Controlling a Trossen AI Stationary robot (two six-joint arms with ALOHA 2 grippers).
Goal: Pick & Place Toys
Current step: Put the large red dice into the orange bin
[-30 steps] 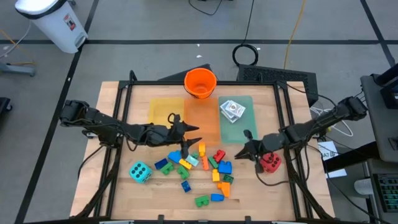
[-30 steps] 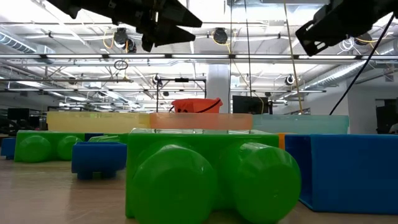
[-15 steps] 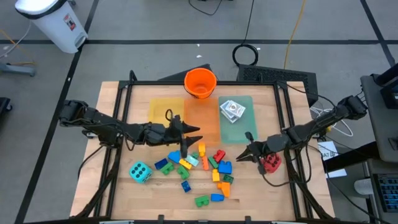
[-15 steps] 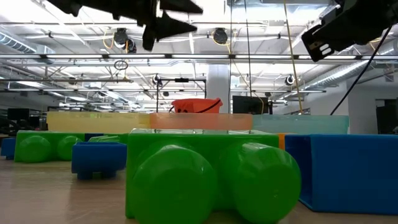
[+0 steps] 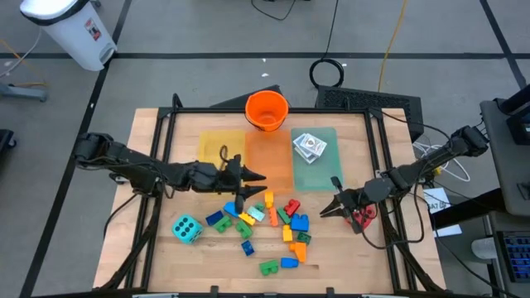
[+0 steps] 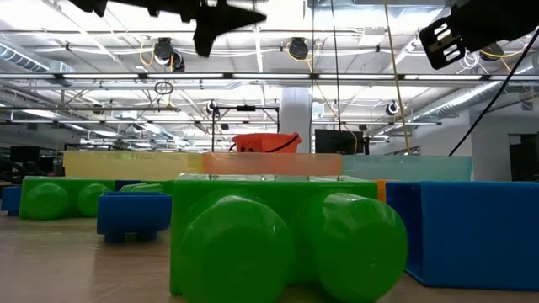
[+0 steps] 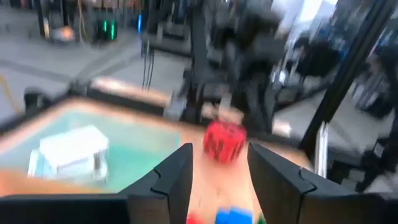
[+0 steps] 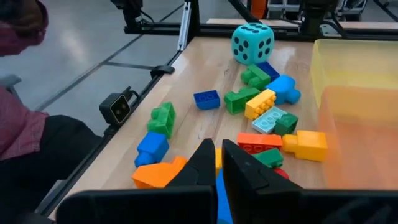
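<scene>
Many small coloured bricks [image 5: 265,219] lie loose on the wooden table's middle. They also show in the right wrist view [image 8: 261,106]. The teal die [image 5: 186,228] rests at their left and the red die [image 5: 360,217] at their right. White card packs [image 5: 310,146] lie on the green tray [image 5: 325,170]. My left gripper [image 5: 253,185] hovers open and empty above the bricks' far left edge; its wrist view [image 7: 217,180] looks toward the red die [image 7: 224,140]. My right gripper [image 5: 333,202] is shut and empty in the air, just left of the red die.
An orange bucket [image 5: 267,110] stands at the table's far edge. A yellow tray [image 5: 217,147] and an orange tray [image 5: 269,157] lie beside the green one. A green brick [image 6: 286,244] and a blue brick [image 6: 472,231] fill the low view. A person's sleeve [image 8: 18,124] shows beyond the table's edge.
Both grippers have risen a little, as the low view shows. My left gripper has kept about the same place across the table. My right gripper has shifted slightly toward the table's near right. No toy has moved.
</scene>
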